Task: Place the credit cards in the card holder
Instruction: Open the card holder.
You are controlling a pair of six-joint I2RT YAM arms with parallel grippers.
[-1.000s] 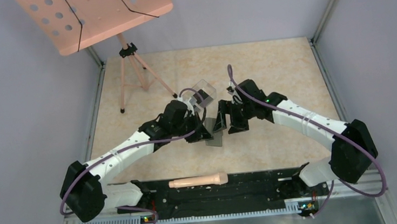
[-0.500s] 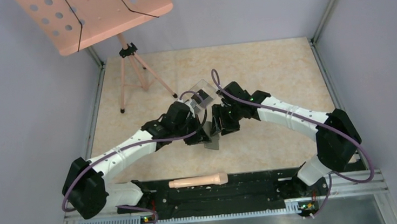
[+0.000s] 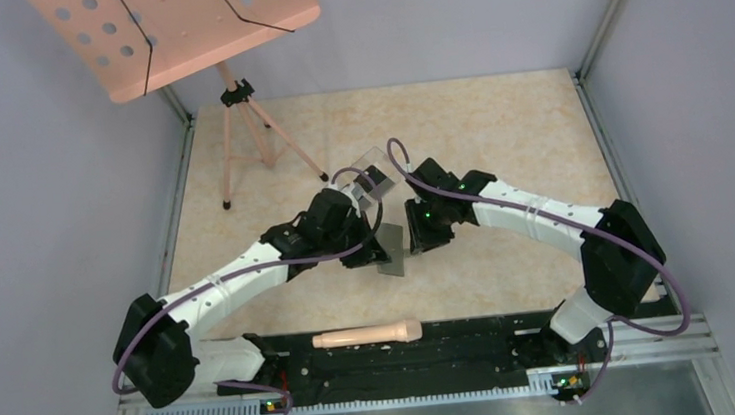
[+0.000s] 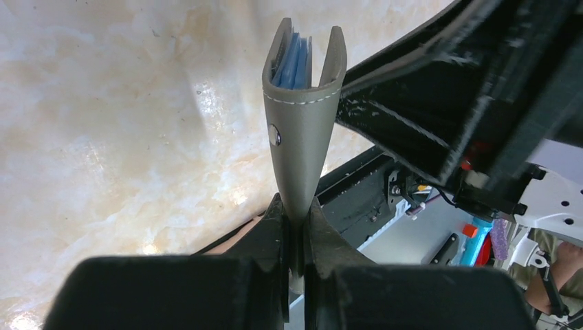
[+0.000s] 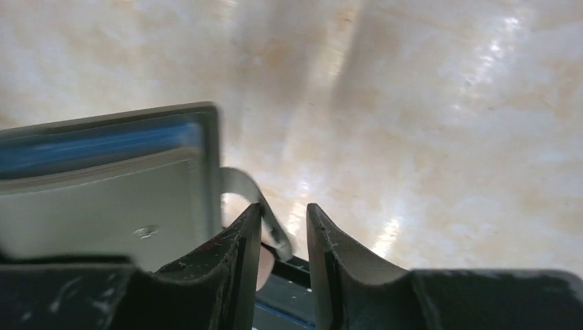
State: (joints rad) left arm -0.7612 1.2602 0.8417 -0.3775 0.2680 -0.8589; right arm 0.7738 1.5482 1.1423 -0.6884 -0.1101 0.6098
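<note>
My left gripper [image 4: 295, 220] is shut on the lower edge of the card holder [image 4: 302, 124], a gray wallet held upright off the table with its blue slots showing at the far end. From above, the card holder [image 3: 393, 250] hangs between both arms. My right gripper [image 5: 283, 213] is at the card holder's [image 5: 103, 192] edge. Its jaws stand a narrow gap apart, and the curved snap tab [image 5: 265, 213] lies between them against the left finger. My right gripper [image 3: 416, 235] is just right of my left gripper [image 3: 377, 252]. I cannot make out the credit cards.
A clear plastic box [image 3: 372, 170] stands just behind the grippers. A pink music stand [image 3: 177, 28] on a tripod [image 3: 257, 137] occupies the back left. A wooden peg [image 3: 367, 335] lies on the black rail at the near edge.
My right arm has moved down at the card holder and its jaws have narrowed around the snap tab. My left gripper has kept its hold in place.
</note>
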